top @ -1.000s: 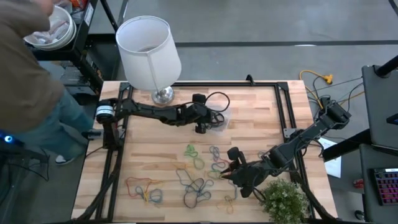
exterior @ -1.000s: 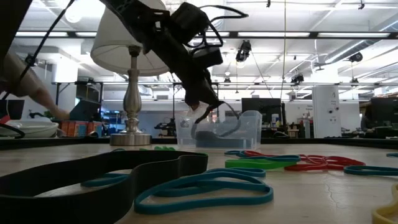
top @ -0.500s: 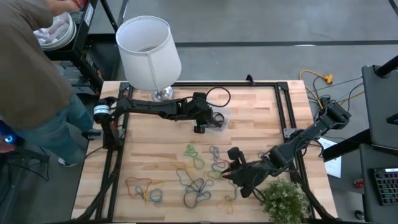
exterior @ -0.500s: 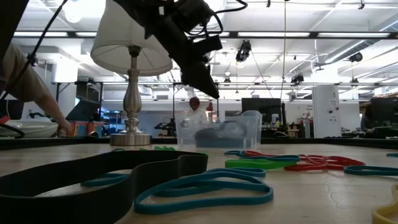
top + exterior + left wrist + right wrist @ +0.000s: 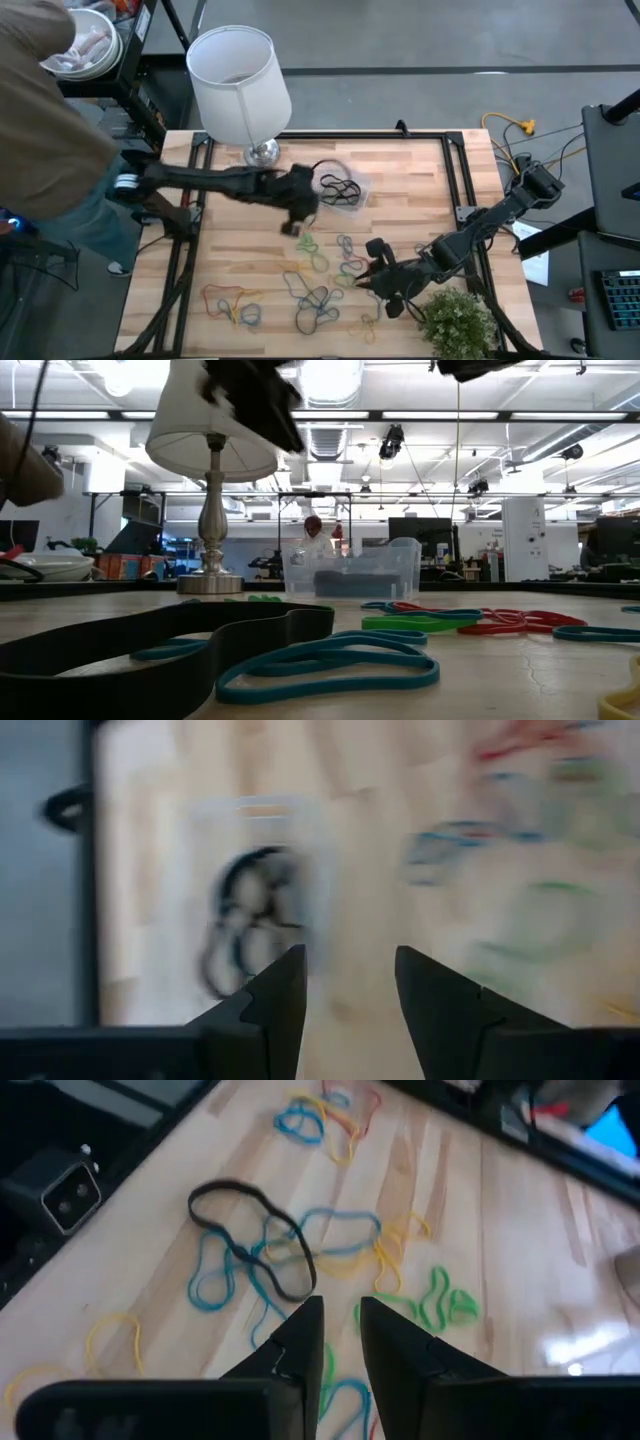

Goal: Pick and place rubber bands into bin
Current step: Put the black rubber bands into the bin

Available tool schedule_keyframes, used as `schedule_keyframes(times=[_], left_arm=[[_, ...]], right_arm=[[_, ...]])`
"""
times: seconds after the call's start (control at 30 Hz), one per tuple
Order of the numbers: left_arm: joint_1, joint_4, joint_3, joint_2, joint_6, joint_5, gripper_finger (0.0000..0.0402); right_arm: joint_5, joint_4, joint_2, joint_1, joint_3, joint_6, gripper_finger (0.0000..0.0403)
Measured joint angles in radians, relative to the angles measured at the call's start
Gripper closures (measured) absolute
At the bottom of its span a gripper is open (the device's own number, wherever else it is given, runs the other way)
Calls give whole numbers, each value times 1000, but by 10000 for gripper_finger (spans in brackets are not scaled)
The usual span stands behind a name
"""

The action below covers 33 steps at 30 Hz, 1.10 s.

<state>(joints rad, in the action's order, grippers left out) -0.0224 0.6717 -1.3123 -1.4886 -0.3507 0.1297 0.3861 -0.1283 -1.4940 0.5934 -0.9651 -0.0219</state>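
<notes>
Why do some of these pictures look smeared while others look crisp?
Left wrist view: the table, bin and bands are streaked by motion, only the left claw is sharp. High view: the left arm is smeared. Low view: ceiling lights glare white, nearest bands soft. Right wrist view: fairly crisp.

Both arms are dark, jointed and slim. The left claw (image 5: 345, 990) shows two black, angular, wedge-shaped fingers. The right claw (image 5: 340, 1335) looks alike, matte black

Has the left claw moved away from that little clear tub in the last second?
Yes. The left gripper, open and empty, has pulled off the bin toward the near side of the table, away from the lamp.
</notes>
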Motion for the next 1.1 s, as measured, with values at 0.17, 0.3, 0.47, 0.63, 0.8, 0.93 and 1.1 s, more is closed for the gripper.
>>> schedule_keyframes(times=[0.17,0.3,0.47,0.63,0.8,0.93,1.1], left_arm=[[-157,47,84,164,89,-9,262],[-281,37,167,287,167,10,262],[-420,-40,298,402,230,96,262],[-513,-165,451,481,243,170,262],[-561,-312,570,514,243,197,262],[-583,-374,616,510,241,221,262],[-597,-432,643,502,231,270,262]], right_arm=[[-180,154,-41,-34,20,-91,338],[-271,217,-115,-82,-6,-145,343],[-321,213,-223,-147,-83,-178,343],[-431,204,-326,-190,-167,-193,334],[-436,106,-435,-212,-266,-193,319],[-436,26,-517,-223,-347,-192,307],[-439,-56,-583,-234,-428,-191,287]])
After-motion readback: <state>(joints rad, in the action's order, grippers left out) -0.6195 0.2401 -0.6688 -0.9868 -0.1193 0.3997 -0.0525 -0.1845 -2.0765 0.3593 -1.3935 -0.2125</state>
